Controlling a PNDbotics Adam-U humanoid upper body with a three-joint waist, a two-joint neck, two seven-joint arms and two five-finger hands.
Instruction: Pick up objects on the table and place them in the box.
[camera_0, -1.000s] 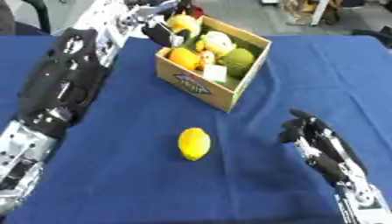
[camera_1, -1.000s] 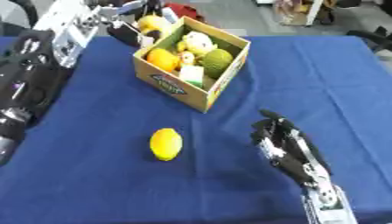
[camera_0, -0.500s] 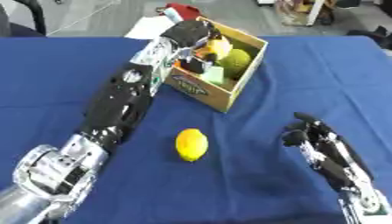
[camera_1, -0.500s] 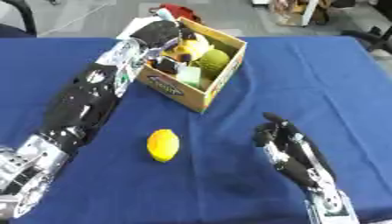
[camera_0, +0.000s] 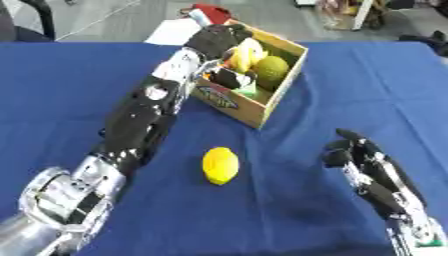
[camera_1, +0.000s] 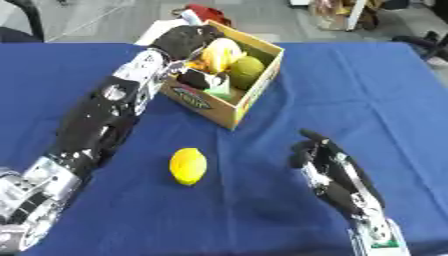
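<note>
Nearest, at the lower right, the right hand (camera_0: 372, 170) rests above the blue tablecloth (camera_0: 350, 90) with its fingers relaxed and slightly bent, holding nothing. To its left, apart from it, a yellow lemon (camera_0: 220, 165) lies alone on the cloth, in front of the box's near corner. Farther back stands the cardboard box (camera_0: 254, 107), set askew on the table, with a printed label on its near side. Inside it are a green round fruit (camera_0: 272, 72), yellow fruit (camera_0: 248, 52) and some dark and pale pieces that cannot be made out. The left arm stretches from the lower left up to the box, and the left hand (camera_0: 216, 39) sits over its far left rim among the fruit; whether its fingers grip anything cannot be told
</note>
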